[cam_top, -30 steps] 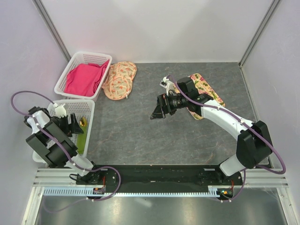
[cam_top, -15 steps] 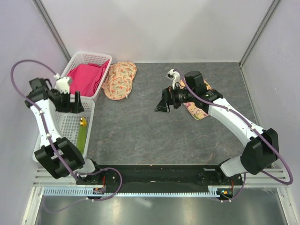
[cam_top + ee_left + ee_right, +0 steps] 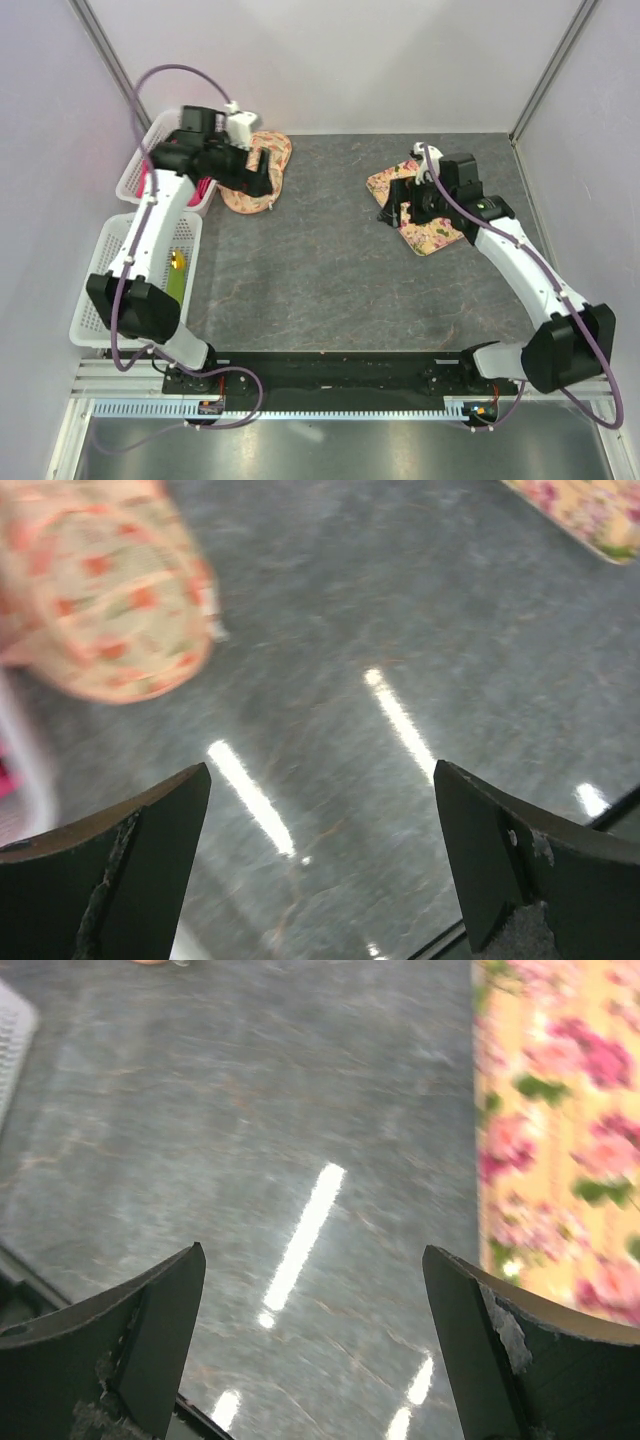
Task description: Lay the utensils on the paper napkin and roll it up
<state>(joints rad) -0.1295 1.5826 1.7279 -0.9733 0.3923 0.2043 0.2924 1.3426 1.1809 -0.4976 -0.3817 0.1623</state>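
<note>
Left fingers (image 3: 150, 865) are spread apart, empty, over the oval floral mats (image 3: 262, 188) near the far-left corner of the table (image 3: 300, 290). Right fingers (image 3: 135, 1330) are spread too, empty, beside the floral mat (image 3: 432, 232) toward the far-right. The paper napkin (image 3: 175, 288) and gold-ended utensil (image 3: 178, 261) are seen in the white basket (image 3: 197, 240) at the left edge.

White arm links (image 3: 150, 230) w/ black joints (image 3: 135, 305), purple cables (image 3: 178, 67), black scuffed wedge fingers (image 3: 130, 880)
</note>
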